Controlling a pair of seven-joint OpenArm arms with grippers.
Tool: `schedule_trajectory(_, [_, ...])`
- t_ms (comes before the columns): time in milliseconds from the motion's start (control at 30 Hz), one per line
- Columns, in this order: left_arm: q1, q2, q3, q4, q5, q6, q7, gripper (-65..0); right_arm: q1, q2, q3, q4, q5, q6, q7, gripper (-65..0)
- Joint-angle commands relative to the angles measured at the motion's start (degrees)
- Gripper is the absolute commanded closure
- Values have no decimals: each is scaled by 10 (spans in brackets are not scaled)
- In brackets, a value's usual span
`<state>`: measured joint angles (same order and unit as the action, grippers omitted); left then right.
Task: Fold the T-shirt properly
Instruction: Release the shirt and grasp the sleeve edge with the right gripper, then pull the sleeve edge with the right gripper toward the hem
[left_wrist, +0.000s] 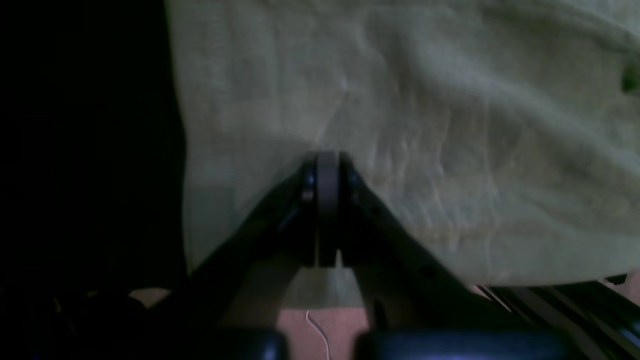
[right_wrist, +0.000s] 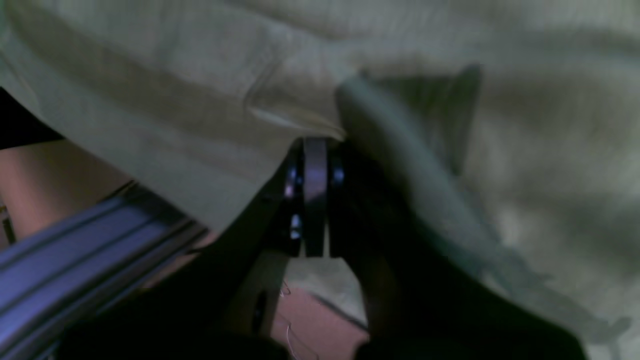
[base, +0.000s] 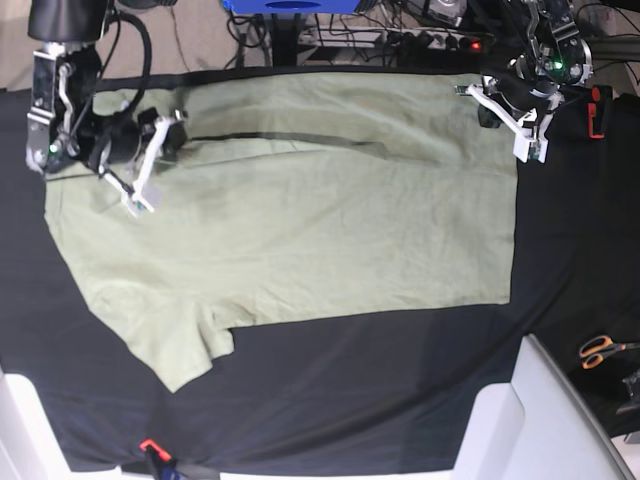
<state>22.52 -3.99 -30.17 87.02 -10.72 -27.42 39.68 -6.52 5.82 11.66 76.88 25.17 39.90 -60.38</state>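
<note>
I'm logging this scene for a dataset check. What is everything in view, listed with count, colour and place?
T-shirt: one, pale sage green, spread across the table, far edge partly folded over.
Table cloth: one, black, under the shirt.
Scissors: one pair, orange handles, on the cloth at the base view's right edge.
Small orange item: one, near edge of the cloth; too small to identify.
White panels: two, near corners of the base view.
Left gripper: one, white fingers, shut at the shirt's far corner.
Right gripper: one, white fingers, shut on shirt fabric near the sleeve end.

Plain sage-green T-shirt (base: 300, 210), black cloth (base: 380, 390)
</note>
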Motion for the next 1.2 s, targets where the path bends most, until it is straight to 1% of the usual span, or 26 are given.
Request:
schedule_trajectory(0, [0, -5, -2, 8, -5, -3, -8, 0, 13, 5, 2, 8, 5, 1, 10, -5])
schedule_trajectory(333, [0, -5, -2, 8, -5, -3, -8, 0, 61, 13, 2, 7, 5, 1, 10, -5])
schedule_trajectory(400, [0, -5, -2, 8, -5, -3, -8, 0, 74, 13, 2, 7, 5, 1, 19, -5])
schedule_trajectory(467, [0, -5, -2, 12, -5, -3, -8, 0, 87, 16, 2, 12, 5, 1, 41, -3])
schedule_trajectory(567, [1, -5, -3, 34, -5, -3, -8, 0, 112, 40, 7, 22, 5, 1, 69, -3])
schedule_trajectory(633, [5, -6, -4, 66, -6, -3, -7, 0, 139, 65, 8, 13, 5, 1, 76, -6])
schedule_trajectory(700, [5, -7, -23, 95, -6, -3, -5, 0, 172, 86, 8, -22, 5, 1, 80, -6])
schedule_trajectory(767, [-4, -10, -51, 104, -5, -4, -5, 0, 205, 103, 8, -74, 5, 0, 98, -8])
schedule_trajectory(833, [-31, -35, -58, 100, -5, -4, -4, 0, 233, 114, 8, -122, 5, -22, 130, -9])
schedule_trajectory(900, [-54, -67, -56, 67, -5, -4, -4, 0, 256, 126, 3, -170, 5, -41, 172, -15])
schedule_trajectory(933, [-69, -83, -55, 52, -5, -5, -4, 0, 268, 131, 3, -190, 5, -47, 192, -36])
schedule_trajectory(967, [-86, -97, -55, 31, -5, -5, -4, 0, 279, 135, 3, -215, 5, -53, 213, -71])
schedule_trajectory(1000, [-103, -107, -55, 8, -5, -5, -4, 0, 292, 136, 3, -244, 5, -59, 235, -128])
schedule_trajectory(1067, [-126, -129, -55, -21, -5, -5, -4, 0, 314, 144, 3, -297, 5, -66, 275, -266])
schedule_trajectory(1133, [-140, -141, -55, -32, -5, -6, -5, 0, 333, 153, 3, -353, 5, -66, 324, -423])
schedule_trajectory(1167, [-140, -143, -55, -30, -5, -6, -5, 0, 342, 158, 3, -379, 5, -66, 348, -486])
